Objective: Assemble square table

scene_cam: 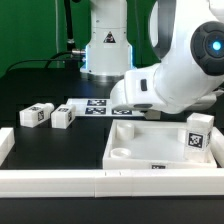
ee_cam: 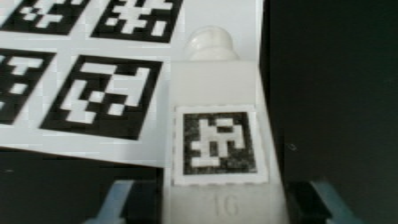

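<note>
Gripper: jaws closed on the lying post, one on either side; the post is clenched.
Lying post: tag facing up, partly on the marker board, partly on the black table.
Square panel: near, toward the exterior view's right.
Upright post: at the panel's right side.
Outer post, inner post: just beside each other, on the exterior view's left.

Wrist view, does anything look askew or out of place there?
Slightly. The leg post between the end effector fingers lies across the marker board edge, covering part of it, rather than on bare table. Nothing looks damaged.
</note>
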Robot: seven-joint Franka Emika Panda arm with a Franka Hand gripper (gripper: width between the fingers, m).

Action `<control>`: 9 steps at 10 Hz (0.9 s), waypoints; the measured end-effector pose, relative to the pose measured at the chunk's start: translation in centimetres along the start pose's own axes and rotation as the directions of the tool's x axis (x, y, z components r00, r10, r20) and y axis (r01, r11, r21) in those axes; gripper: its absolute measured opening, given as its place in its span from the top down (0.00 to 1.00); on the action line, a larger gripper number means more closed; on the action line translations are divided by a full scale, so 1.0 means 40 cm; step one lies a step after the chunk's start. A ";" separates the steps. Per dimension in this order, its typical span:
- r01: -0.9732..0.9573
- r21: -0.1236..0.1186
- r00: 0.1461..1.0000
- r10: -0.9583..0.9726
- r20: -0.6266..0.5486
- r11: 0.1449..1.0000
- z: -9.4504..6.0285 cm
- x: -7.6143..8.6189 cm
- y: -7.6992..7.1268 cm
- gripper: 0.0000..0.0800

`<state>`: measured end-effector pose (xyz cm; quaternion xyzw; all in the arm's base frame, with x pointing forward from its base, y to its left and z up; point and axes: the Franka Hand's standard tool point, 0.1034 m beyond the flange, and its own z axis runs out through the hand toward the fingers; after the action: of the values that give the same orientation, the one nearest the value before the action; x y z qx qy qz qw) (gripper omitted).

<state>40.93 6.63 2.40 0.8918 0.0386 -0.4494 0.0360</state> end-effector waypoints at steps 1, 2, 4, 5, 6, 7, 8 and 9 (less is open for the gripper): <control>0.015 0.012 1.000 -0.015 0.013 1.000 -0.047 -0.034 0.020 0.64; 0.033 0.016 0.999 -0.033 0.014 0.999 -0.096 -0.058 0.050 0.64; 0.108 0.005 0.994 -0.108 -0.002 0.994 -0.163 -0.063 0.102 0.64; 0.093 -0.001 0.995 -0.093 -0.040 0.996 -0.157 -0.049 0.096 0.64; 0.095 -0.001 0.995 -0.095 -0.044 0.995 -0.154 -0.051 0.096 0.64; 0.095 -0.008 0.987 -0.095 -0.127 0.995 -0.170 -0.028 0.099 0.64; 0.093 -0.013 0.965 -0.094 -0.246 0.996 -0.184 -0.020 0.102 0.64; 0.074 0.024 0.964 -0.065 -0.259 0.997 -0.191 -0.042 0.108 0.64</control>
<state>46.47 3.02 8.43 0.9412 0.0666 -0.3312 -0.0001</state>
